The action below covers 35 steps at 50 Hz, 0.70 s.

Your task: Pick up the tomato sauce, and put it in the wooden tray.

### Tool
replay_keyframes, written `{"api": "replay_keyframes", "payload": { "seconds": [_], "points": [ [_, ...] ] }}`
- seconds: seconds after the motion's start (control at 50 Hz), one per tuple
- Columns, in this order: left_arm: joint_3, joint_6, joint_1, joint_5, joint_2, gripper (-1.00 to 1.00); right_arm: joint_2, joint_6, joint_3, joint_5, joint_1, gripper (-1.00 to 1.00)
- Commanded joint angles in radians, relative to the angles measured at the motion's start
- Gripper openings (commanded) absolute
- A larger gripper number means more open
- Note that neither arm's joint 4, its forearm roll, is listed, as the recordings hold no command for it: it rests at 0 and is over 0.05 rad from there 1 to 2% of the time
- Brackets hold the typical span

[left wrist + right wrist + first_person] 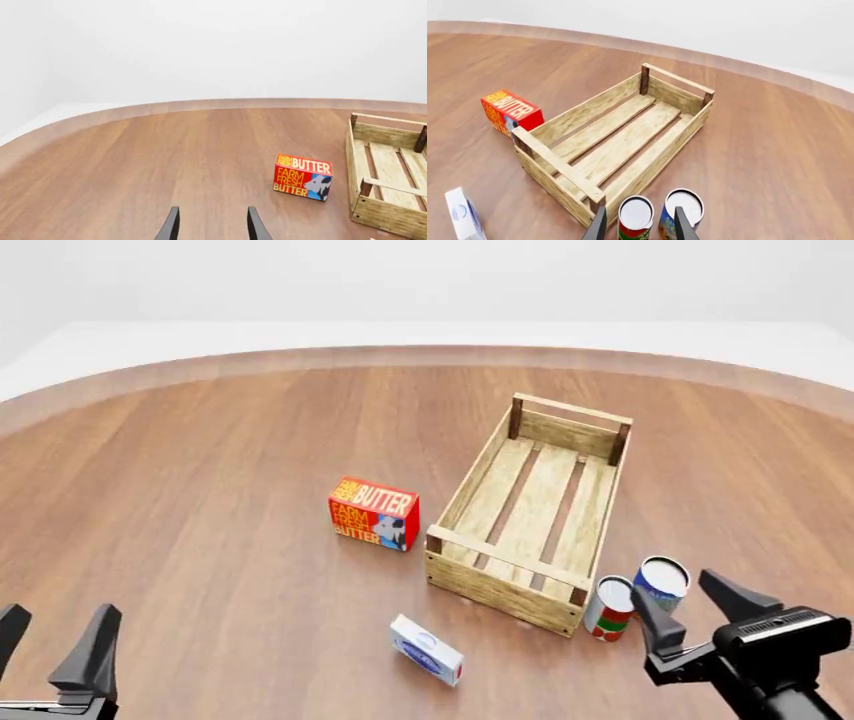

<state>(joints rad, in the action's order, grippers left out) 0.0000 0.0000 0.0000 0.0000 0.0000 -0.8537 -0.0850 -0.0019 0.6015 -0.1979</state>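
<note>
The tomato sauce (613, 609) is a slim can with a red, white and green label and a silver top (636, 212); it stands on the table by the near right corner of the wooden tray (539, 510). The tray (614, 140) is a light slatted crate with nothing in it. My right gripper (697, 610) hovers open just right of the sauce, a little nearer to me; in the right wrist view its fingertips (599, 222) frame the can from above. My left gripper (54, 635) is open at the near left, far from the cans.
A wider blue-and-orange can (659, 584) stands touching or nearly touching the sauce on its right. A red butter box (374, 513) stands left of the tray (387, 185). A small white-and-blue carton (427, 649) lies near the front, left of the cans.
</note>
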Motion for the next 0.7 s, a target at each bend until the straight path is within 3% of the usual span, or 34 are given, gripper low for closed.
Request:
{"api": "replay_keyframes", "payload": {
  "seconds": [0.02, 0.4, 0.7],
  "points": [
    [0.000, 0.000, 0.000, 0.000, 0.000, 1.00, -0.137, 0.008, 0.001, 0.108, 0.009, 1.00],
    [0.000, 0.000, 0.000, 0.000, 0.000, 1.00, -0.367, 0.019, 0.002, 0.283, 0.013, 1.00],
    [0.000, 0.000, 0.000, 0.000, 0.000, 1.00, -0.443, 0.018, 0.001, 0.333, 0.010, 1.00]
  ]
}}
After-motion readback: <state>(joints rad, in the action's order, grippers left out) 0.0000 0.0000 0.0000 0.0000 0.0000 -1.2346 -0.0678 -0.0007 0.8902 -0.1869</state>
